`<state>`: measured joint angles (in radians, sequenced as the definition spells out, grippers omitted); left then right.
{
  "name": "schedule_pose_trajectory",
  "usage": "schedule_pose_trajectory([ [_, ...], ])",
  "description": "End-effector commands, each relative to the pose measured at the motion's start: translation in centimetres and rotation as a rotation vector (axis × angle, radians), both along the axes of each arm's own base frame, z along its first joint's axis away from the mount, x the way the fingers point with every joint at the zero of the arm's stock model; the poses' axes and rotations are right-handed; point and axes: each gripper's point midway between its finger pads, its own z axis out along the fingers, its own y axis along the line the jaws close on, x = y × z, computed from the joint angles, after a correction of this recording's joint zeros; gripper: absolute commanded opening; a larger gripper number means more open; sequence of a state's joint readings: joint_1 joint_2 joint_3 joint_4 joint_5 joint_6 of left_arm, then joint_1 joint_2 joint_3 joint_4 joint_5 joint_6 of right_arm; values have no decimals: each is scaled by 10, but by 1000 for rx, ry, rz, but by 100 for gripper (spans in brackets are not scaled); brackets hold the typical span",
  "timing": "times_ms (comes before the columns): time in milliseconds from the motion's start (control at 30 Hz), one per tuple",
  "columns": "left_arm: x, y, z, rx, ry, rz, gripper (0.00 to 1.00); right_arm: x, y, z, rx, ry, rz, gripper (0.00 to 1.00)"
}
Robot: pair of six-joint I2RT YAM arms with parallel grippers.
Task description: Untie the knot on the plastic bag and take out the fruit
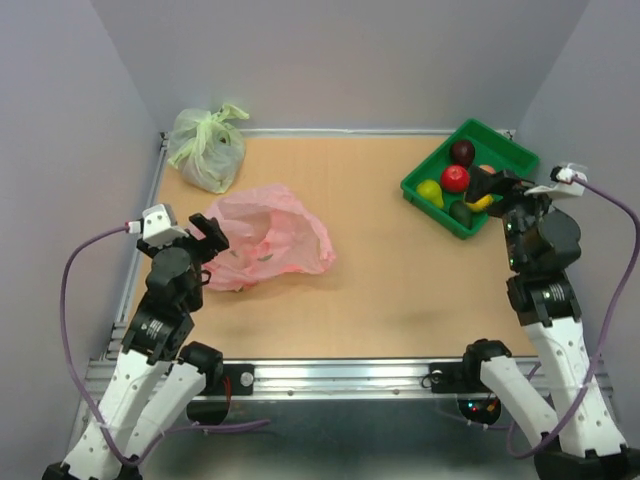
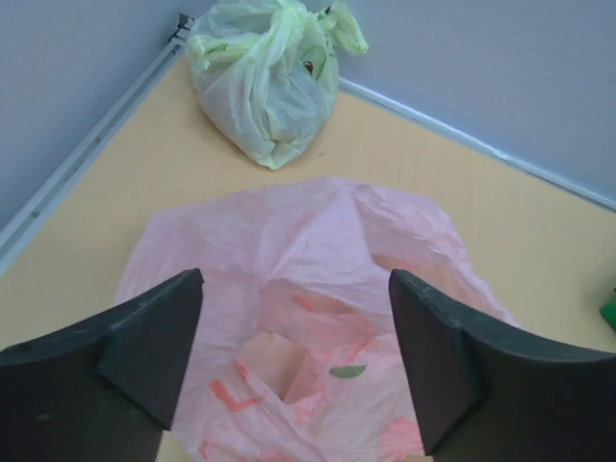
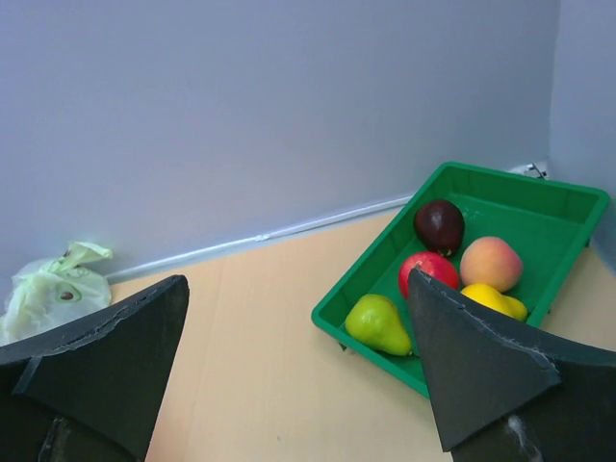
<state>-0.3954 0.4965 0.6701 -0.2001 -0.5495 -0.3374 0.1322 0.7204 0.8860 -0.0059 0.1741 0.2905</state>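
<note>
1. The left hand (image 2: 295, 289) is hovering well above the near-left edge of the plastic bag (image 2: 318, 241), fingers standing wide apart and gripping nothing.
2. The plastic bag is lying flattened on the bench (image 1: 400, 290), left of centre.
3. The right hand (image 3: 296, 284) is hanging over the near side of the green tray (image 3: 539, 207), fingers gaping wide and holding nothing.
4. The fruit (image 3: 430, 272) is sitting in that tray, well apart from the plastic bag.
5. A pale green bag (image 1: 207, 148) is lying tied in the far left corner.

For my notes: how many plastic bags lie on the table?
2. The pink plastic bag lies left of centre; the pale green bag sits in the far left corner.
</note>
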Motion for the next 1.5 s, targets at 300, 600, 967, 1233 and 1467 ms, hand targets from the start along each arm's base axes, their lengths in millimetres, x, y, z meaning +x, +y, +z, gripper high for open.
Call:
schedule_pose_trajectory([
  [300, -99, 51, 96, -13, -277, 39, 99, -101, -10, -21, -120, -80, 19, 100],
  [600, -168, 80, 118, -126, -554, 56, 99, -122, -7, -40, -155, -143, 51, 100],
  [967, -169, 91, 107, -166, -545, 125, 99, -122, -6, -49, -142, -144, 54, 100],
  [1233, -164, 90, 103, -178, -539, 128, 99, -124, -6, -49, -143, -149, 58, 100],
  [1467, -165, 92, 106, -193, -559, 142, 99, -123, -4, -50, -143, -146, 65, 100],
])
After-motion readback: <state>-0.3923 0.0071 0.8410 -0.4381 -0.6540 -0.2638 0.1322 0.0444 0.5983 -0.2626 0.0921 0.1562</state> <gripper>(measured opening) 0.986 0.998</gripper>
